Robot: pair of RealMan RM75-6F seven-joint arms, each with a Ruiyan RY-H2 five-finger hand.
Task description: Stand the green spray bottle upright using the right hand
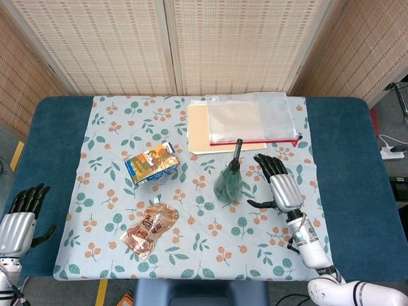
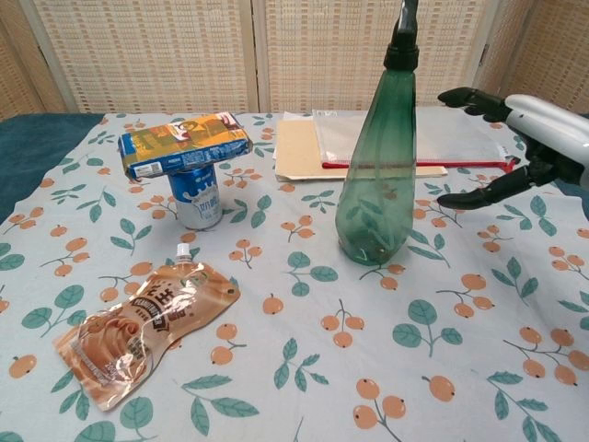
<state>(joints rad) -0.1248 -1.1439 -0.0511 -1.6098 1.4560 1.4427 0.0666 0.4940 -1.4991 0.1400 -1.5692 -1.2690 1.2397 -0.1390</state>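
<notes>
The green spray bottle (image 1: 227,182) (image 2: 379,175) stands upright on the floral cloth, its dark nozzle on top, free of any hand. My right hand (image 1: 282,188) (image 2: 520,138) hovers a short way to the bottle's right with fingers spread, holding nothing and apart from the bottle. My left hand (image 1: 19,213) stays at the table's far left edge, fingers apart and empty; the chest view does not show it.
A blue can (image 2: 196,194) with a yellow snack packet (image 2: 185,143) on top stands left of the bottle. An orange drink pouch (image 2: 138,327) lies at the front left. A folder and clear zip pouch (image 1: 248,121) lie behind the bottle.
</notes>
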